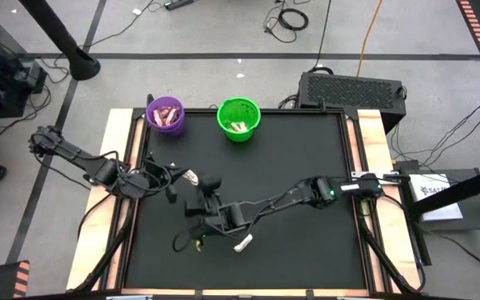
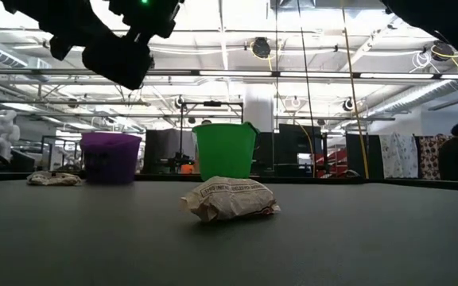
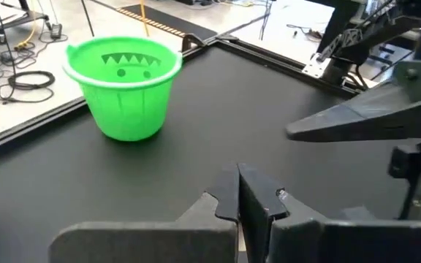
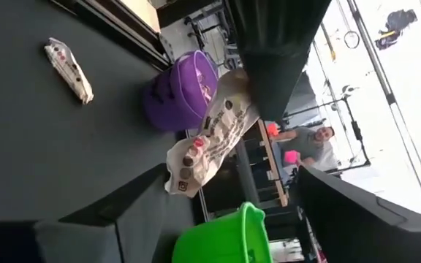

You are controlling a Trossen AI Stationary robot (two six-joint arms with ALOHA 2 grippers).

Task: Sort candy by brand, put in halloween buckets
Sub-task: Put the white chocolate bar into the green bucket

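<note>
Right pincer (image 1: 208, 190) hangs released mid-surface, cream bar (image 4: 210, 135) held in the left one; we judge purple bucket (image 1: 167, 114) and green bucket (image 1: 238, 119) part-filled, strays remaining.

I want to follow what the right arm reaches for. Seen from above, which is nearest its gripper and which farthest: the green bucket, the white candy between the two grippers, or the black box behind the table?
From the right gripper:
1. White candy, just beside it, mid-table.
2. Green bucket, at the table's far edge.
3. Black box, off the table, far right.
</note>
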